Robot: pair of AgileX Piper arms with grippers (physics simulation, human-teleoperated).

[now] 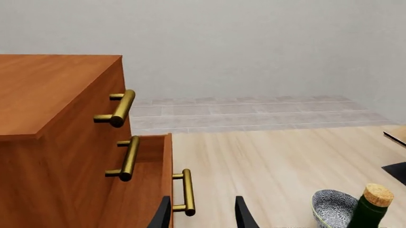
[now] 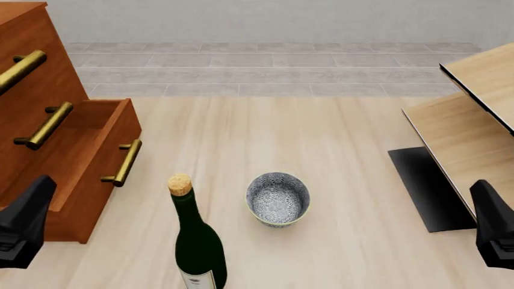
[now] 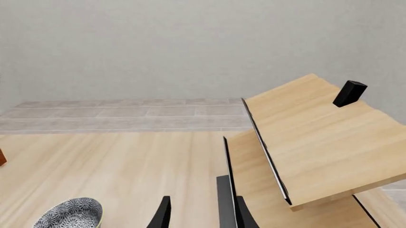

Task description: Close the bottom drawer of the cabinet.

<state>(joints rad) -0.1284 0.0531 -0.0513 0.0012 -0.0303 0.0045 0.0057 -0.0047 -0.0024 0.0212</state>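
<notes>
The reddish-brown cabinet (image 2: 58, 84) stands at the left; it also shows in the left wrist view (image 1: 51, 90). Its bottom drawer (image 2: 95, 194) is pulled out, with its brass handle (image 2: 122, 162) facing the table's middle. In the left wrist view the drawer (image 1: 144, 190) and its handle (image 1: 187, 192) lie just beside my left gripper (image 1: 201, 216), which is open and empty, with one fingertip (image 1: 162, 214) close to the drawer front. My right gripper (image 3: 201, 216) is open and empty at the right, far from the cabinet.
A dark green corked bottle (image 2: 197, 241) and a patterned bowl (image 2: 278, 198) stand at the table's front middle. Pale light-wood panelled furniture (image 2: 473, 114) stands at the right, with a black base (image 2: 425, 186). The arms' dark bodies show at the lower corners (image 2: 23, 223).
</notes>
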